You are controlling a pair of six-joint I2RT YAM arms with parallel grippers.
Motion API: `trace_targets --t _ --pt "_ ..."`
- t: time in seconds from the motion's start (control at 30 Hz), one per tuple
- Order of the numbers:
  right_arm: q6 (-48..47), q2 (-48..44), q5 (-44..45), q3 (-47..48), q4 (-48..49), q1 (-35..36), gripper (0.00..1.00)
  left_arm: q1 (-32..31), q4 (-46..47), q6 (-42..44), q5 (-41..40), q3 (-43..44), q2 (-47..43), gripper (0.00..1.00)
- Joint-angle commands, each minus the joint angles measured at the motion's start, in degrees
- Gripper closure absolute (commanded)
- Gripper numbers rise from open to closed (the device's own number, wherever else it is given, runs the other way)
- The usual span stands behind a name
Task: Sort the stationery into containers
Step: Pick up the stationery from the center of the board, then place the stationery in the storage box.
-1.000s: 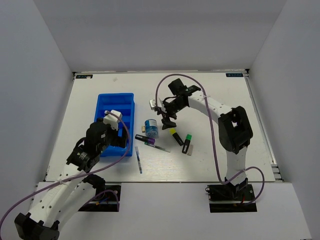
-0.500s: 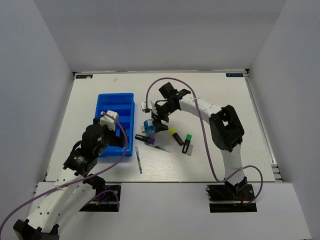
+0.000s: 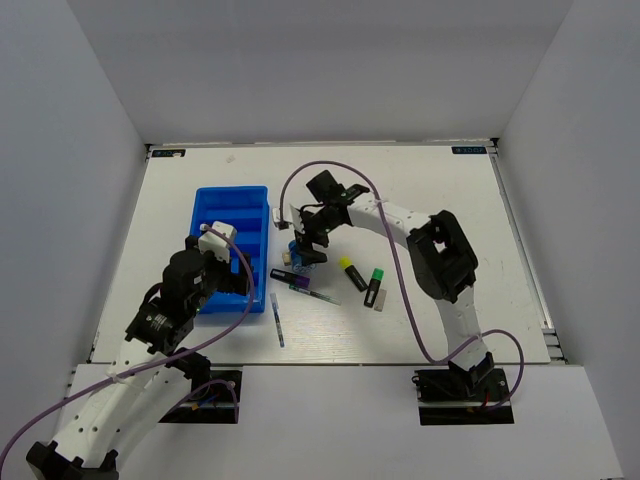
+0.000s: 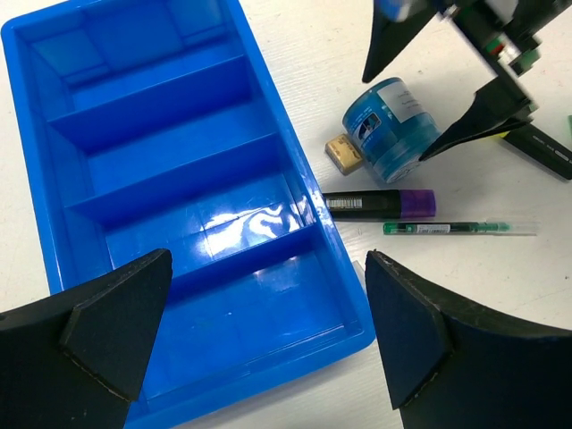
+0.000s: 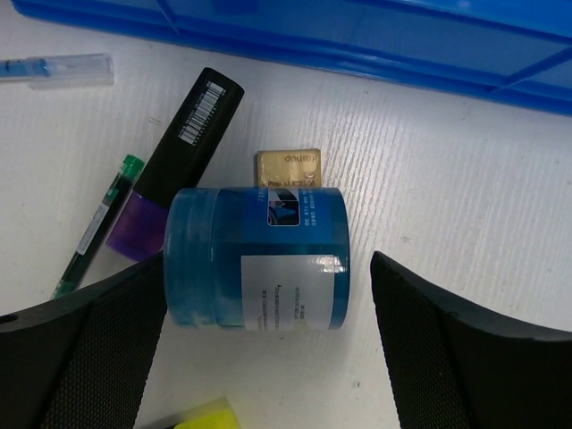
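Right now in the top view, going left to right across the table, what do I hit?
blue tray → thin blue pen → yellow-capped highlighter → green-capped highlighter

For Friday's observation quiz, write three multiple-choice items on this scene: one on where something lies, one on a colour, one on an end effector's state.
1. Where is the blue pot? A in the tray; B on the table beside the tray; C off the table.
2. The black marker has which cap? A red; B orange; C purple.
3. The right end effector is: A open astride the pot; B shut on the marker; C unseen.
B: it rests on white table outside the tray. C: its purple end shows. A: its fingers are apart either side.
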Motion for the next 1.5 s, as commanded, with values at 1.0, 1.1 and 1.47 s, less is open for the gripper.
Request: trace_targets --t 1.0,1.1,1.47 --pt "67.6 4.5 34.1 29.2 18.5 2.3 1.0 0.1 5.8 -0.7 -15.4 -4.4 -9.2 0.0" --pt "74.4 6.0 32.1 29.8 21.9 2.6 1.0 0.2 6.0 -0.7 -15.9 -4.4 -9.4 0.0" --pt "82.8 17.5 36.8 40.1 29.3 6.6 1.0 0.1 6.6 -0.4 -18.1 -5.0 -11.4 0.0"
